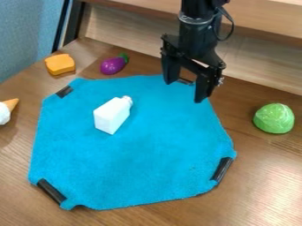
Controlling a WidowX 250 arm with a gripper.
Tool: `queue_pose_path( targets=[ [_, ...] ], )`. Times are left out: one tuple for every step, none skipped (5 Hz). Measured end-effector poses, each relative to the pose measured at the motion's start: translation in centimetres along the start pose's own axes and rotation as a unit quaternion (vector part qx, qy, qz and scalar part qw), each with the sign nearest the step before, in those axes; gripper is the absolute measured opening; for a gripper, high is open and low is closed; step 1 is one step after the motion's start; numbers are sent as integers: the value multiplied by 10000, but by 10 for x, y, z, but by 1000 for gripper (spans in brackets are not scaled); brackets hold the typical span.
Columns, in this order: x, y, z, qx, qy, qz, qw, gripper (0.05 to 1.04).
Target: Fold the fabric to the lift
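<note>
Wood-grain tabletop (268,167): medium brown, smooth, grain visible; its far edge slopes down to the right across the view. Directly behind the tabletop: a paler wood-grain back panel (254,64), with grain running lengthwise. Above that panel, along the tabletop's far side: a brown wooden ledge (268,24). At the tabletop's far left corner: a black upright post (72,24), slanted in the view, beside the panel's end. Beyond the tabletop's left side: a light blue partition (26,35) with a mottled surface. Lighting: whitish glare noted on the tabletop's near right portion.
</note>
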State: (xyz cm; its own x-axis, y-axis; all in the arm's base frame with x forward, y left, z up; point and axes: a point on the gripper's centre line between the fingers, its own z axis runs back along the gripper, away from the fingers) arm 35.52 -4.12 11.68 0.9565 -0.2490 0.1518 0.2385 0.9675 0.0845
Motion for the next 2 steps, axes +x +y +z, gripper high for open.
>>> queue_pose_path(
  targets=[
    [-2, -1, -11, -30, 151, 4, 9999, 999],
    [-2, -29, -23, -196, 223, -120, 9995, 999]
  ],
)
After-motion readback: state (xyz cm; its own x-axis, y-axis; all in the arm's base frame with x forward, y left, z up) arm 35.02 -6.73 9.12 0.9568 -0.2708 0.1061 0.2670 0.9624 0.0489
